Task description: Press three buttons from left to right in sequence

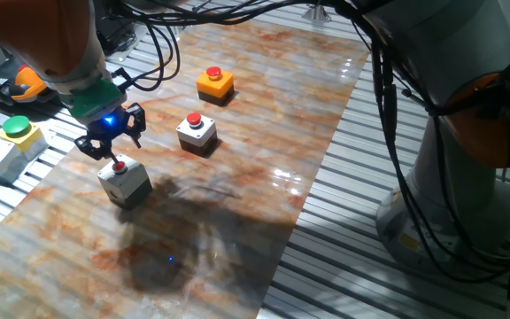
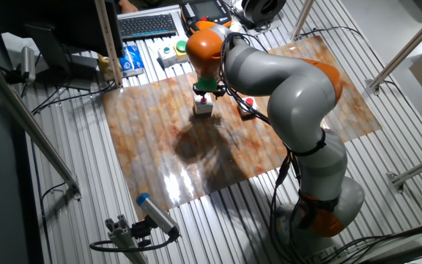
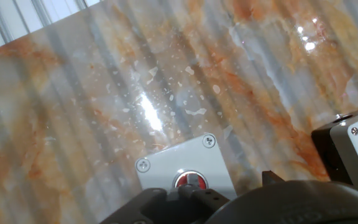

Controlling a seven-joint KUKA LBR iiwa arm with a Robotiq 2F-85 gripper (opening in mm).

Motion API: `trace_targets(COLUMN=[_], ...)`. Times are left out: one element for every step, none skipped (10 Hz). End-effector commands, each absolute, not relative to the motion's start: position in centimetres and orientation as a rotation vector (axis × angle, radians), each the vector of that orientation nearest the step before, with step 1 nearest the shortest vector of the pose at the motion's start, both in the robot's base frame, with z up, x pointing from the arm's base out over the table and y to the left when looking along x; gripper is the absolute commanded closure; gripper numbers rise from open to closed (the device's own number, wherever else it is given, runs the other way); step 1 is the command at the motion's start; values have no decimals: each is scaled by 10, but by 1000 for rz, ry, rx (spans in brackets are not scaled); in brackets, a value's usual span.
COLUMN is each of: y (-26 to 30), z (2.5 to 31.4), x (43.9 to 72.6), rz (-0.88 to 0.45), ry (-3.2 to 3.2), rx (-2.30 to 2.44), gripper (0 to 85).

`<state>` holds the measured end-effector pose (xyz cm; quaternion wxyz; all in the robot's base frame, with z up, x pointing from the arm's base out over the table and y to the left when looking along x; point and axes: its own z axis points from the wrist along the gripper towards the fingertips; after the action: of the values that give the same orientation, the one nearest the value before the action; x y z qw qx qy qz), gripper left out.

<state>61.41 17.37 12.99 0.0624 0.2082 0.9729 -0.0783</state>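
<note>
Three boxes with red buttons stand on the marbled mat. The left grey-white box is nearest, the middle grey-white box is further back, and the flat orange box is furthest. My gripper hangs straight over the left box, its tips at the red button. In the hand view the fingertips are part open, just below that button on the box's top plate. The middle box shows at the right edge. In the other fixed view the gripper is over the left box.
A grey box with a green button and yellow top stands off the mat at the left on the slatted table. Cables hang above the far side of the mat. The robot's base stands to the right of the mat.
</note>
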Motion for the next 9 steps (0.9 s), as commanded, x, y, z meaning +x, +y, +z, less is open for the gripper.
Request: trace_targets(y=[173, 173, 172, 172, 172, 173, 173, 173, 174], z=[129, 126, 125, 125, 125, 125, 124, 124, 123], x=[614, 615, 615, 615, 615, 615, 615, 615, 614], rz=[-238, -253, -253, -261, -251, -241, -231, -202, -207], ry=[2942, 2938, 2936, 2934, 2936, 2938, 2943, 2948, 2947], rx=[623, 620, 619, 620, 619, 619, 611, 610, 610], gripper=[340, 340, 340, 340, 340, 510, 510, 510, 510])
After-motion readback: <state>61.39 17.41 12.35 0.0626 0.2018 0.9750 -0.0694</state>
